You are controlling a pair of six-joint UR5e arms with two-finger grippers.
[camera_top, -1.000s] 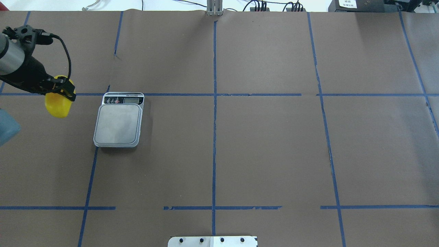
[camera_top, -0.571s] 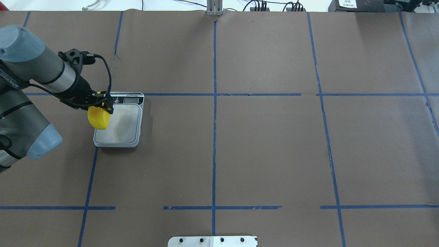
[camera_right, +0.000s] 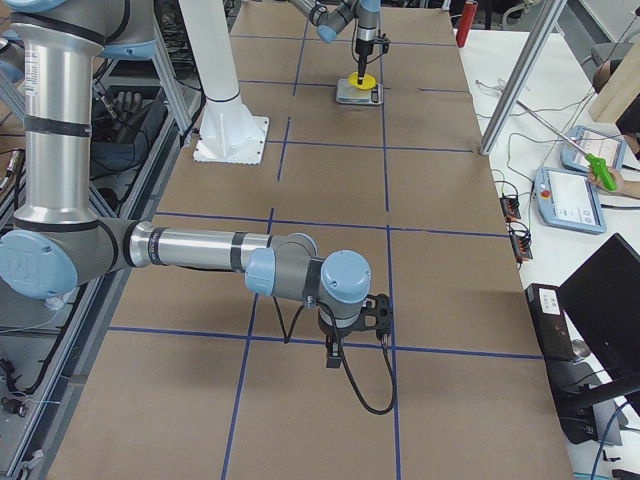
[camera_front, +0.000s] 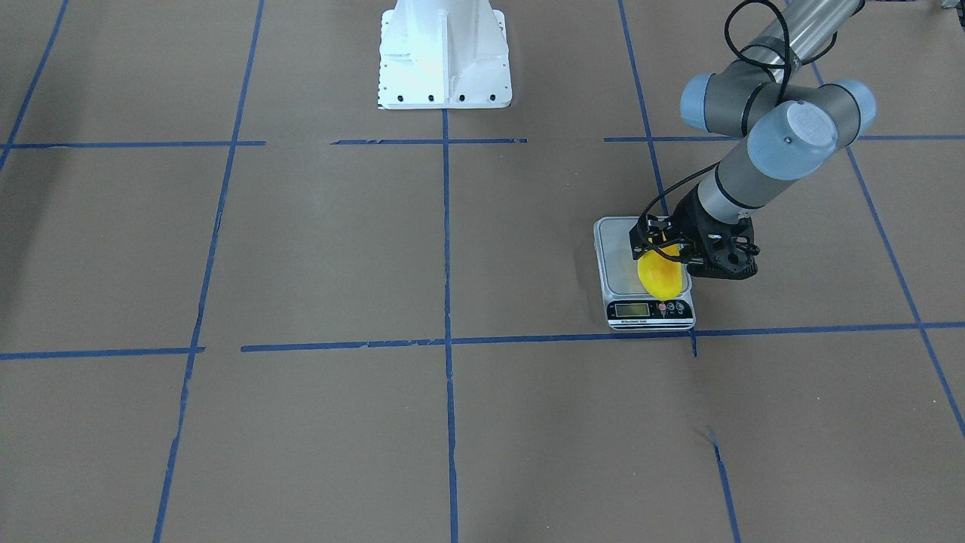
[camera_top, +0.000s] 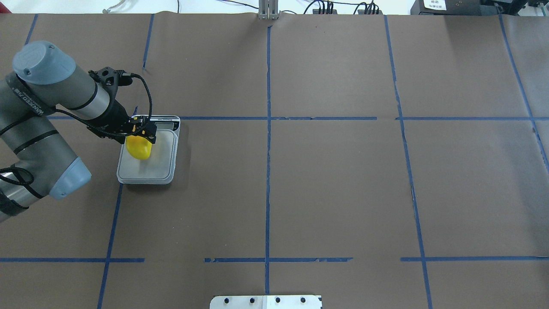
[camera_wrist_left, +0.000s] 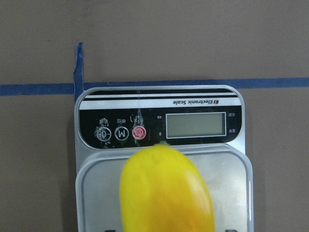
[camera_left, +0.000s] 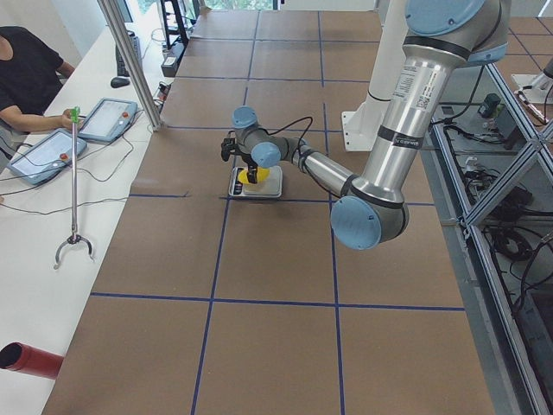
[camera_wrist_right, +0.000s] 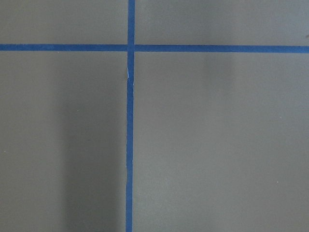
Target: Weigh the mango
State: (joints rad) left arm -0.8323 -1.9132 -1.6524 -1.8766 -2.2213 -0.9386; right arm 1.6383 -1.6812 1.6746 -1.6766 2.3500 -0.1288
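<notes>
At the left edge of the overhead view, the left arm (camera_top: 51, 98) reached in across the brown paper-covered surface (camera_top: 334, 180) and angled down toward the scale (camera_top: 148, 174). Its left end effector (camera_top: 140, 134) was opening around the upper end of the mango (camera_top: 139, 149), with a dark finger on either side of the fruit. The mango was being let go, bright yellow and smooth. It was over the platform's corner nearest the arm and the control panel. The far side view showed its lower end very close to the platform, but whether the two touched could not be told.

The left wrist camera looked down along the fruit. There the rounded tip of the mango sat just short of the scale's black control panel (camera_wrist_left: 159, 118). On that panel two white round buttons and a red button (camera_wrist_left: 138, 133) stood in a row, with the pale display (camera_wrist_left: 195, 125) to their right. A blue tape line (camera_wrist_left: 270, 83) ran just beyond the scale.

Farther right, blue tape lines (camera_top: 268, 171) divided the surface into a grid. The right arm (camera_right: 200, 250) showed only in the side view from its own end. Its right end effector (camera_right: 333, 352) pointed down near a tape crossing, well apart from the scale. Whether its fingers were spread or pressed together could not be told.
</notes>
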